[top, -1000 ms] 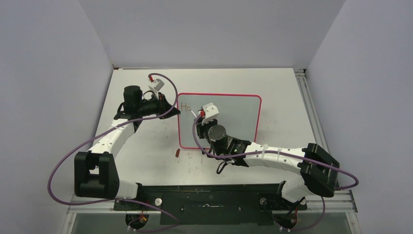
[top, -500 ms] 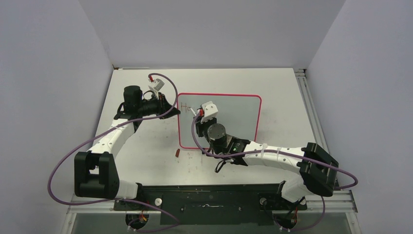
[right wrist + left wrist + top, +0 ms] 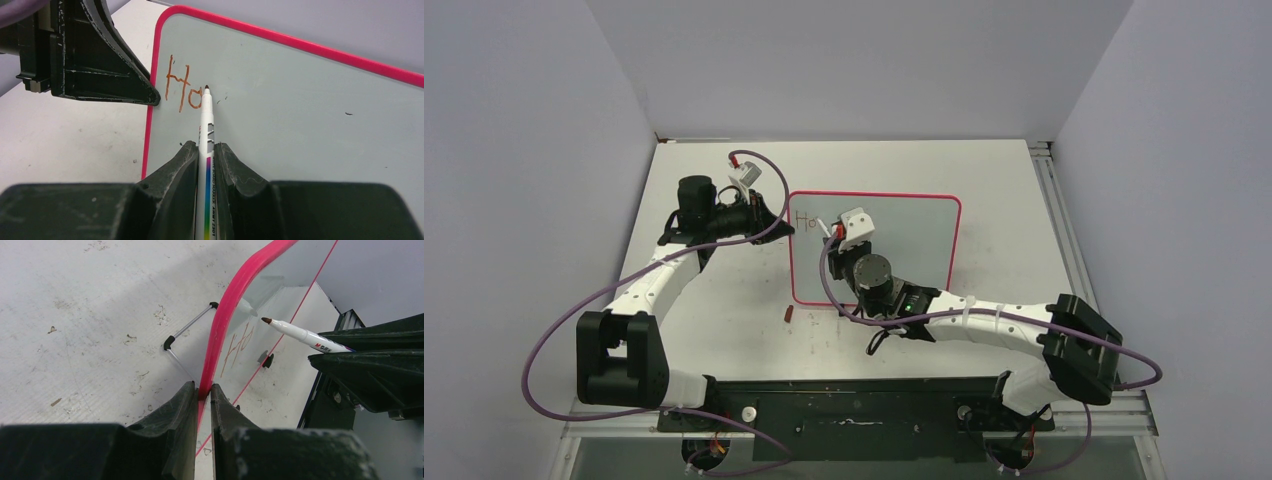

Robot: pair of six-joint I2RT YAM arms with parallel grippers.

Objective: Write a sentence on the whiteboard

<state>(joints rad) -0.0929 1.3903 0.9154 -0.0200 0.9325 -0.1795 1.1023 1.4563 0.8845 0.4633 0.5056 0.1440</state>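
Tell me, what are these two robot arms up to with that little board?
They are writing on it. The left gripper is clamped on the pink frame of the whiteboard at its left edge, holding it steady. The right gripper holds a marker with its tip just right of the letters, which read only "Ho". The tip looks slightly off the surface, though that is hard to tell.

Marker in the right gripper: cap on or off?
Off. The marker shows a bare dark tip beside the letters "Ho" on the whiteboard; the right gripper is shut on its barrel.
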